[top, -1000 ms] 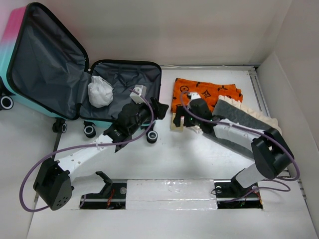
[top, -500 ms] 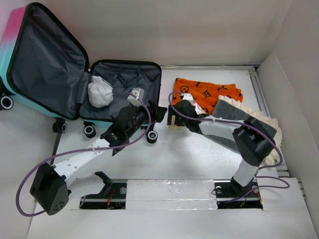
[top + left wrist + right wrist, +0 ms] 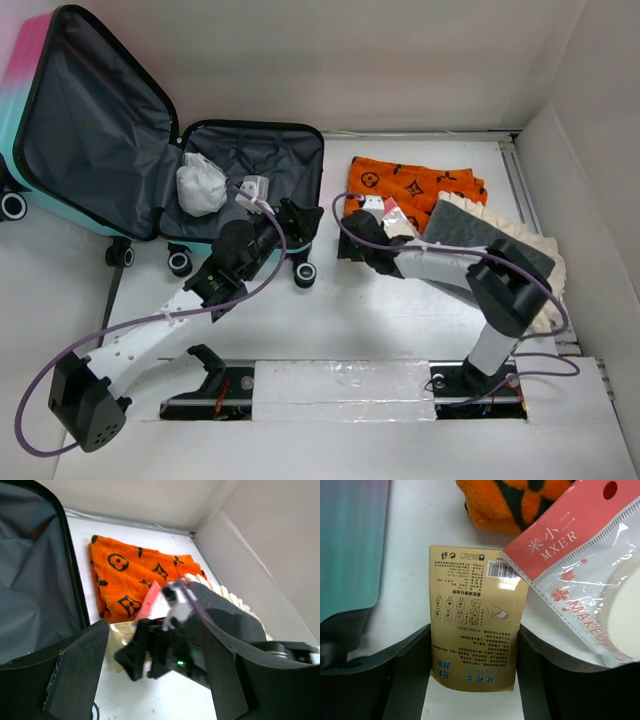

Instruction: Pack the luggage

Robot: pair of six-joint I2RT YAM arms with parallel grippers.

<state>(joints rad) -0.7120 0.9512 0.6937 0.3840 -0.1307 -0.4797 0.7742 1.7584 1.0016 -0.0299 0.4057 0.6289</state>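
The luggage lies open at the left, lid up, with dark grey lining; its teal shell shows in the right wrist view. A white bundle lies in it. My right gripper is low over the table with its fingers closed on either side of a gold packet. A pink makeup pack lies beside it. My left gripper is open and empty, hovering by the luggage's right rim and facing the right gripper.
A folded orange patterned cloth lies behind the right gripper. A grey and cream blanket lies at the right under the right arm. The luggage wheels stand near the left arm. White walls close the right and back.
My right gripper has moved left and down over the gold packet. My left gripper has drawn back left, towards the luggage rim.
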